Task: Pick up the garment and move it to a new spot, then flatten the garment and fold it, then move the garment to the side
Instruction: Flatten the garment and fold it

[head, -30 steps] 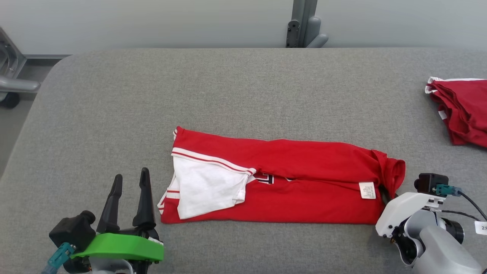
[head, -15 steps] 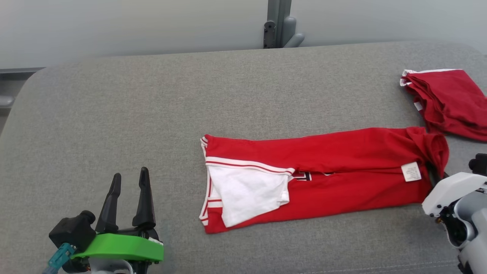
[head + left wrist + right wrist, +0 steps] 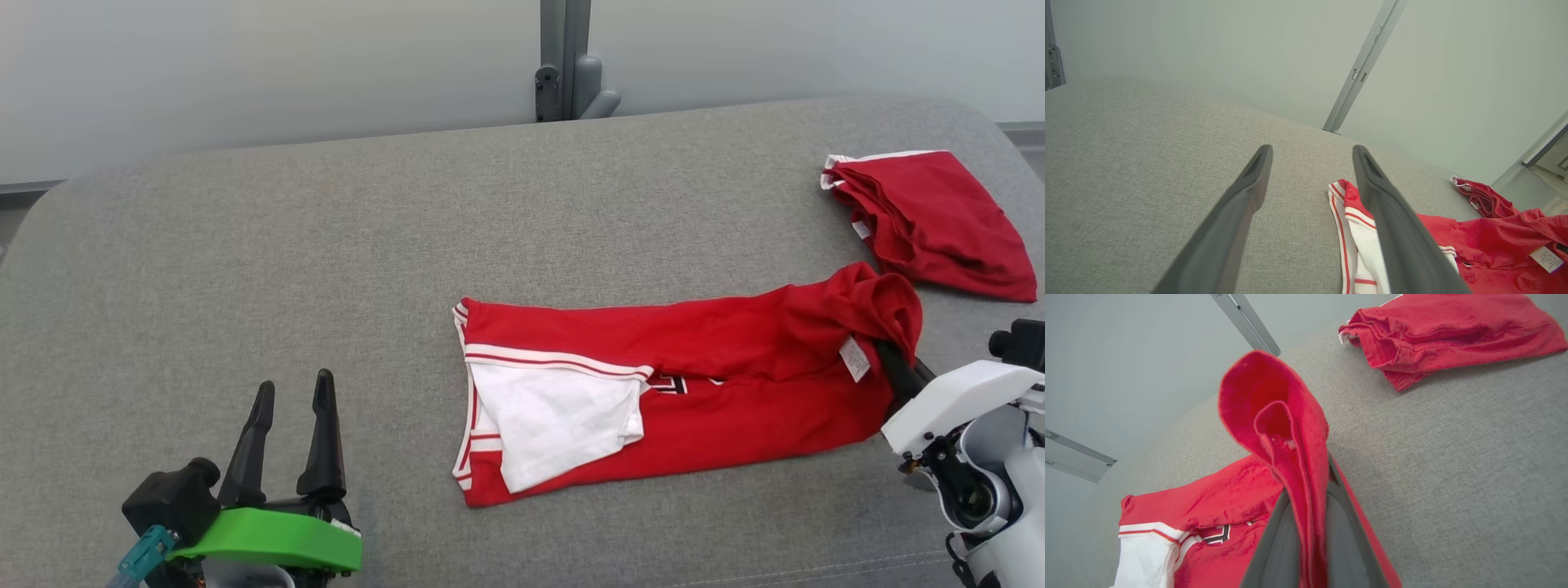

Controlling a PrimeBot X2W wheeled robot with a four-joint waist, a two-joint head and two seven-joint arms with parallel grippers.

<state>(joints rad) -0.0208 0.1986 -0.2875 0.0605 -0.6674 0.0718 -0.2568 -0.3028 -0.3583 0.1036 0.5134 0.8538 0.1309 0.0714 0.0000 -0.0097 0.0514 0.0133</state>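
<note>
Lying lengthwise across the middle of the gray padded surface (image 3: 326,245), the red garment (image 3: 694,384) is folded into a long band. Its left end carries a white panel (image 3: 555,416) edged with red-and-white striped trim, and a white label (image 3: 854,359) sits near its right end. Most of the band lies flat on the surface. The right end is raised and bunched, clamped between the fingers of the right gripper (image 3: 894,367), which are pressed together on the cloth. In the right wrist view, a loop of red cloth (image 3: 1274,416) stands up above the fingertips.

The left gripper (image 3: 294,400) sits at the lower left, well apart from the garment, fingers spread and holding nothing.

A second red garment (image 3: 931,220) lies folded toward the far right of the surface, near the raised end but apart from it. A metal post (image 3: 563,57) stands against the pale wall (image 3: 245,73) behind the surface.
</note>
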